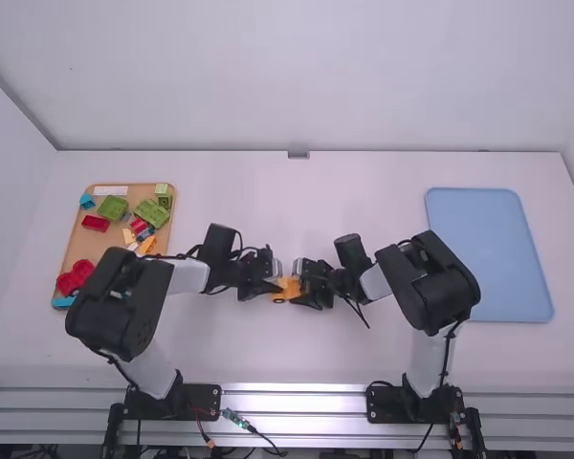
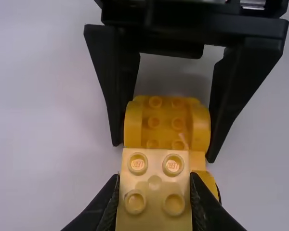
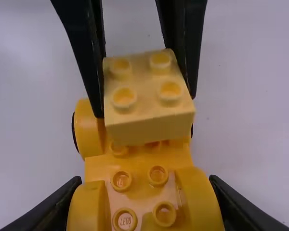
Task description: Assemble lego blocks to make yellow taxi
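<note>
At far left, beyond the left end effector, a tan tray point(image 1: 68, 251) bears green blocks point(image 1: 113, 207), red blocks point(image 1: 96, 223) and other pieces on the white surface point(image 1: 239, 354); the left arm hides its near right corner. Right of it, the left end effector point(image 1: 275, 281) grips a pale yellow block point(image 2: 155, 185), its fingers parted by the block's width and pressed to 2 opposite sides. The block's 4 studs face up.

Between the 2 end effectors lies the deeper yellow car base point(image 3: 139, 166), partly beneath the pale block, its long axis running left to right from 1 end effector toward the other. Which end is the front cannot be told, nor whether block and base touch; the block covers part of the base's studs.

The right end effector point(image 1: 305, 285) clasps the base, fingers spread to its width, 1 on either side. In the high view, both sets of fingertips are small and hard to make out. Well right of that end effector, a blue tray point(image 1: 488, 253) lies on the surface.
</note>
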Controlling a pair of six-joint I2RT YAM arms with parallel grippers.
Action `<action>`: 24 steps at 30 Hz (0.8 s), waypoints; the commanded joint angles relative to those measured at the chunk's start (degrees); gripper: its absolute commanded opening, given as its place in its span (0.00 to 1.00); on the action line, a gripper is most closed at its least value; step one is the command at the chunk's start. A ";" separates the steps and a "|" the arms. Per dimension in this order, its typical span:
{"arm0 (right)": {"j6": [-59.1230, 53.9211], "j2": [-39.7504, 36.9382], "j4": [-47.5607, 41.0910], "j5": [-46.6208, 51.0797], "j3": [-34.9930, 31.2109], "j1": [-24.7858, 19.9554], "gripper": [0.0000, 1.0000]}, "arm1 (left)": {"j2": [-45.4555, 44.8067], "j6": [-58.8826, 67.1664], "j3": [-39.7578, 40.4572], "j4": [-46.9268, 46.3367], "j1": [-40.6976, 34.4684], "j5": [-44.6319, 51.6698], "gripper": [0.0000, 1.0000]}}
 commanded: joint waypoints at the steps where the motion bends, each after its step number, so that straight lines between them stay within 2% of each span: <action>1: -0.02 1.16 -0.98 1.46 -0.07 0.26 0.45 | 2.19 0.83 0.63 -0.45 -0.33 -0.17 0.02; 9: 1.88 1.16 -0.50 1.73 -0.02 0.24 0.46 | 2.65 1.14 0.68 -1.67 -0.35 -0.42 0.01; 14: 1.86 1.16 -0.63 1.92 0.00 0.22 0.46 | 0.88 7.02 0.68 -6.22 -0.68 -0.55 0.02; 24: 1.92 1.16 -0.70 1.66 0.00 0.26 0.46 | -0.11 6.91 -0.15 -4.58 -0.31 -3.69 0.02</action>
